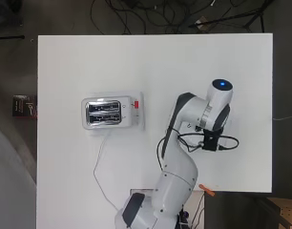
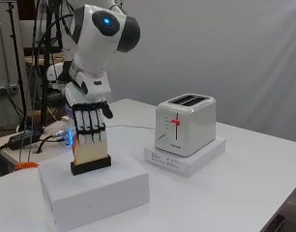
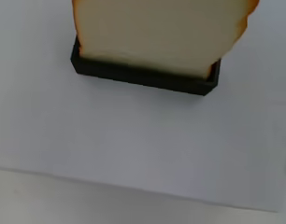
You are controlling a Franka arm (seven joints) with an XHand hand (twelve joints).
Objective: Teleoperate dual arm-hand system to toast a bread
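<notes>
Bread slice (image 3: 161,32) stands upright in a black holder (image 3: 143,77), wrist view sees it close up, pale crumb with browned crust at the edges. Holder sits on top of a white box (image 2: 97,191) on the table (image 2: 225,203), nearest the side camera.

Robot hand (image 2: 90,126) hangs fingers-down over the slice in the side view. Fingers (image 2: 90,123) lie straight against the broad face of the bread, thumb (image 2: 107,111) sticks out at the side. Can't tell whether anything presses the far face, so pinch unconfirmed; fingers read as extended, not curled. Slice bottom is seated in the holder.

Further back: white two-slot toaster (image 2: 186,123) on a flat white base plate (image 2: 184,157), well apart from the box. Red lever (image 2: 175,122) is up near the top of its track. Both slots (image 1: 104,113) look empty from overhead. Toaster cord (image 1: 102,167) runs across the table toward the arm base.

Overhead, the arm covers the robot hand and the bread.
</notes>
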